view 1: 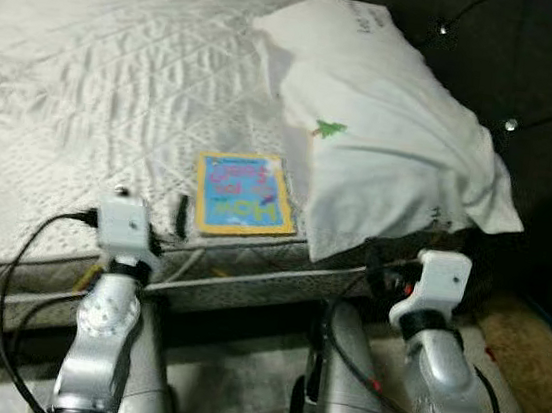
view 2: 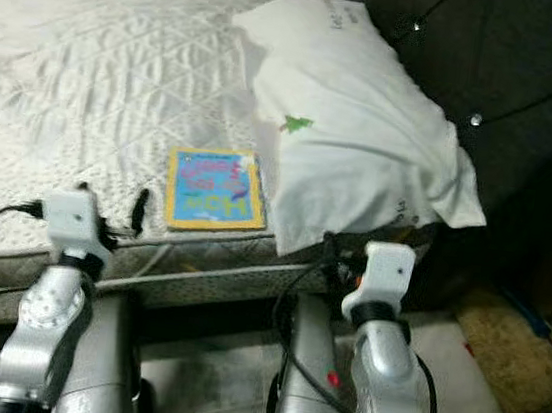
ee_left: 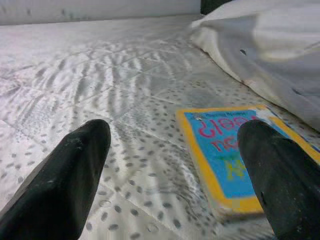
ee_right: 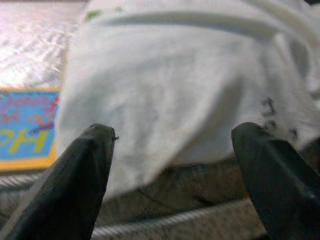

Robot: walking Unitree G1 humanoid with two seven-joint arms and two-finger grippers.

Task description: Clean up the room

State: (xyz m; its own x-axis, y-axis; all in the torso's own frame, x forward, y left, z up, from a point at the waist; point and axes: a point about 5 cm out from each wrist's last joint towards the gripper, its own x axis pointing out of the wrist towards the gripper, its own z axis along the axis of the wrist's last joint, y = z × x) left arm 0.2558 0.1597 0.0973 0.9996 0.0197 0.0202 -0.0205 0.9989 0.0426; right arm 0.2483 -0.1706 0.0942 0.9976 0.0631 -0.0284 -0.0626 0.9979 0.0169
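A blue picture book with a yellow border lies flat on the white quilted mattress, close to its near edge. Just right of it, a white pillow with a small green tree mark droops over the mattress edge. My left gripper is open, low over the mattress, with the book just ahead by one finger. My right gripper is open too, at the mattress edge and facing the pillow, nothing between its fingers. The book's corner shows beside that pillow.
A dark tufted headboard rises to the right of the pillow. On the floor at the right lies a tan rug or cushion. The mattress side and piping run across just ahead of my right wrist. Black cables trail along my arms.
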